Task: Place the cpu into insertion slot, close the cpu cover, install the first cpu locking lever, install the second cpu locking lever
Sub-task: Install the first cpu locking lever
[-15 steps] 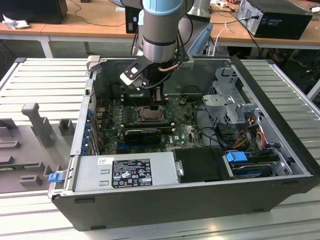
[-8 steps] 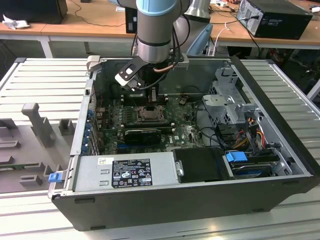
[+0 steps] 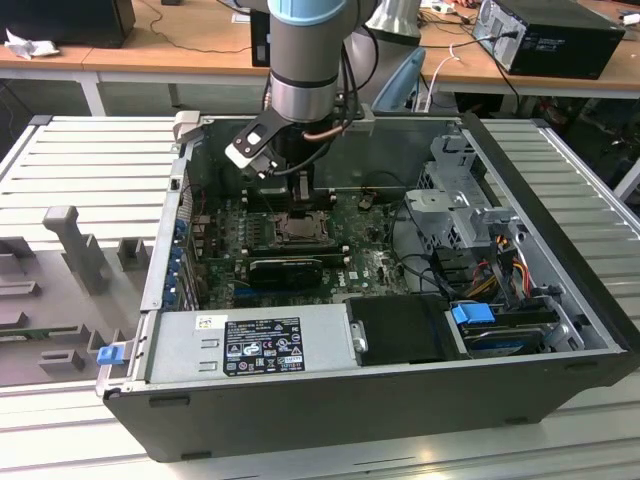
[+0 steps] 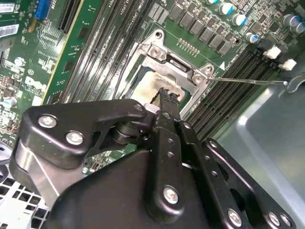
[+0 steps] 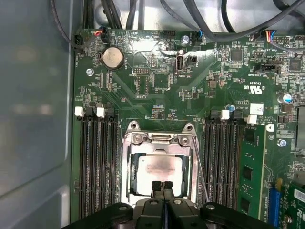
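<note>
The cpu, a pale square chip with a smudged tan patch on top, lies flat inside the insertion slot near the middle of a green motherboard. The cpu cover, a silver metal frame, lies down around the chip, which shows through its large central window. In the second wrist view, a thin metal lever sticks out sideways from one corner of the socket and reaches across the neighbouring memory slots.

The black gripper hangs just over the edge of the cover, its two fingertips pressed together with nothing between them. Whether the tips touch the metal cannot be told.

Rows of dark memory slots run along both sides of the socket, and one green memory module stands beyond them. A round coin battery sits farther up the board.

In the exterior view, the arm reaches down into an open computer case lying on its side, with a grey power supply along the near edge.
</note>
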Tool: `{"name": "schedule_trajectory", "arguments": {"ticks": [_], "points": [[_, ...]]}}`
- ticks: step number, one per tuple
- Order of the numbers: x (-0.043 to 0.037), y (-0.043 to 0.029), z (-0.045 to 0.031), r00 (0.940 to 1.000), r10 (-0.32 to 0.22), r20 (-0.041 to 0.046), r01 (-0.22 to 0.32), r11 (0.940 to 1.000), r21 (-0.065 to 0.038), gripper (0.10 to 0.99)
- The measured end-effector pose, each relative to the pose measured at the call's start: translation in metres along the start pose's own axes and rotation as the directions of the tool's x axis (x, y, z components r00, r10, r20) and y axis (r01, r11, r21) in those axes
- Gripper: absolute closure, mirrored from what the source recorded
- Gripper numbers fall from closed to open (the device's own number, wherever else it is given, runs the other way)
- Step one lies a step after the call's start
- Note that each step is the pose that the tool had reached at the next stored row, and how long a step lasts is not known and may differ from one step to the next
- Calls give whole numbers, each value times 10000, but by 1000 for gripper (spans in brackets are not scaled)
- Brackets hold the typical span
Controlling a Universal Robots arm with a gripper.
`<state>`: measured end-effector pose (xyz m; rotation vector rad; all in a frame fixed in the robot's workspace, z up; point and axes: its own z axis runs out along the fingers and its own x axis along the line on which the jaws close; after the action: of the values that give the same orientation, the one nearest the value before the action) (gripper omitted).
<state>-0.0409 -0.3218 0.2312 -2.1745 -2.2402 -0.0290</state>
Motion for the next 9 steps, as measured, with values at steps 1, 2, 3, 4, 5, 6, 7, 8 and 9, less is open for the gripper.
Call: {"name": "schedule_trajectory", "arguments": {"ticks": [1, 2, 3, 4, 5, 6, 7, 8, 9], "points": [[0, 0, -9, 10000, 0, 0, 0, 10000, 0, 980], [0, 0, -19, 10000, 0, 0, 0, 10000, 0, 980], [1, 0, -32, 10000, 0, 0, 0, 10000, -1, 980], [1, 0, -45, 10000, 1, -1, -1, 10000, -1, 980], [2, 0, -74, 10000, 0, 0, 0, 10000, -1, 980], [3, 0, -118, 10000, 0, 0, 0, 10000, -1, 980], [6, 0, -207, 10000, 0, 0, 0, 10000, -1, 980], [7, 0, -251, 10000, 0, 0, 0, 10000, -1, 980], [7, 0, -276, 10000, 0, 0, 0, 10000, -1, 980]]}}
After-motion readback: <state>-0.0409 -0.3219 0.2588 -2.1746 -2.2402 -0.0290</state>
